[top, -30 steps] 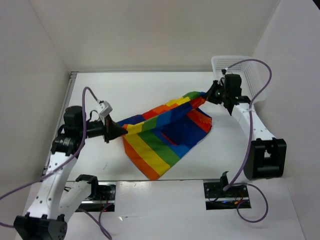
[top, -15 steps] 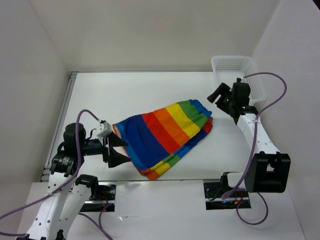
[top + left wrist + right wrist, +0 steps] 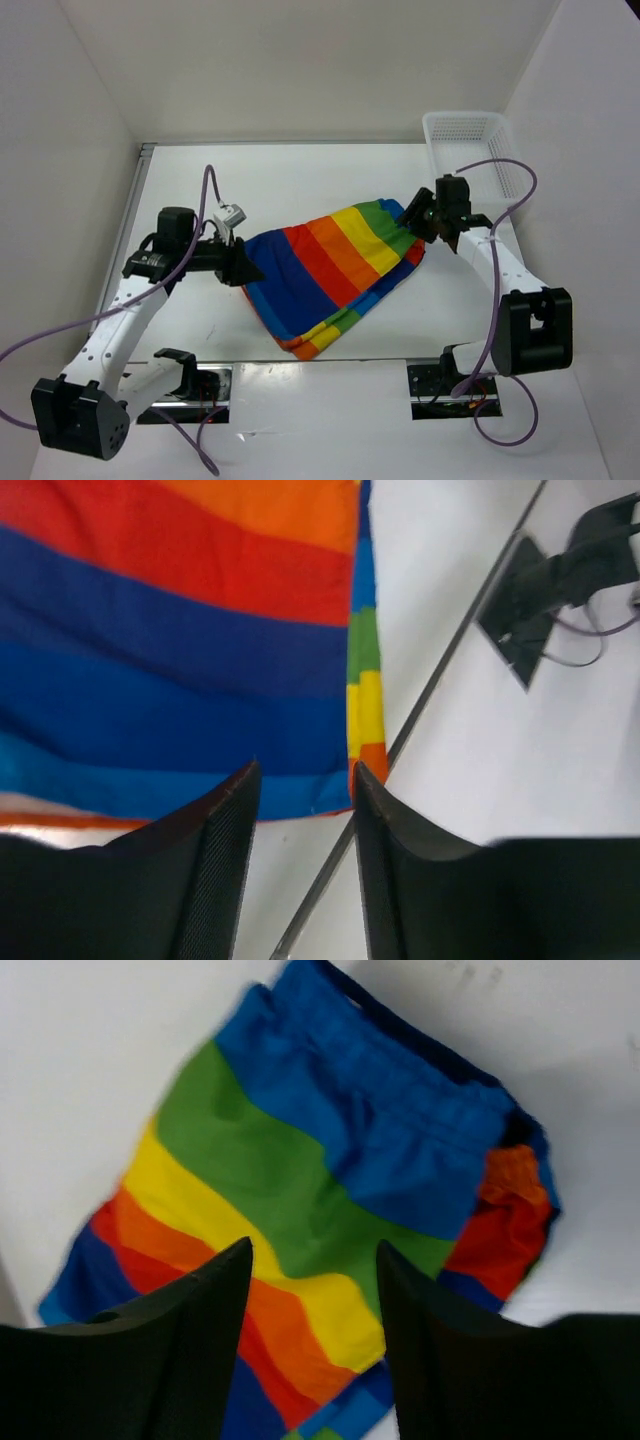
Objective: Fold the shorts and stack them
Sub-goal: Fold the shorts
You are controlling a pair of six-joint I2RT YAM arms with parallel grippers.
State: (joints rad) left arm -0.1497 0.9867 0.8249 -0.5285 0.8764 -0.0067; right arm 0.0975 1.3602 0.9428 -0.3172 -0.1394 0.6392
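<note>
Smooth white table (image 3: 300, 180), soft folded rainbow shorts (image 3: 335, 265)

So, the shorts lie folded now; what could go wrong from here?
1. The fold looks uneven: a lower layer of the shorts peeks out along the near edge, so a stack may sit crooked.
2. The right gripper, open, hangs close over the blue waistband end; the left gripper, open, is at the opposite edge. Either might snag fabric and pull the fold open.

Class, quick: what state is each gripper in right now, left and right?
Left gripper: open, holding nothing, by the edge of the shorts.
Right gripper: open, holding nothing, above the shorts.
</note>
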